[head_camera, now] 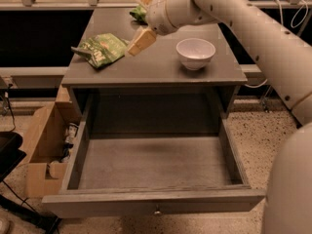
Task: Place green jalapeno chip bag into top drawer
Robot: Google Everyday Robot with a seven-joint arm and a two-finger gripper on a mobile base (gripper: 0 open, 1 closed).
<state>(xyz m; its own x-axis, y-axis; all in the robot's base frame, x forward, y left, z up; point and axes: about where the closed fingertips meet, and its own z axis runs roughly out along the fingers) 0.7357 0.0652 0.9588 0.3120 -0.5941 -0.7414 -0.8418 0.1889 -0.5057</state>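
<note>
1. The arm hides most of a second green bag (138,13); the tool (132,49) is released.
2. The grey counter (161,71) stands on speckled floor, with the top drawer (156,204) pulled out.
3. The green jalapeno chip bag (100,48) lies on the counter's left side, just beside the tool. A white bowl (195,52) sits on the right.

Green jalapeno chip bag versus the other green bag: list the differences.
The green jalapeno chip bag is dull olive with pale lettering; the other green bag is brighter. The first lies left, beside the gripper; the second, farther back, partly behind the arm. Both rest on the cabinet top.
</note>
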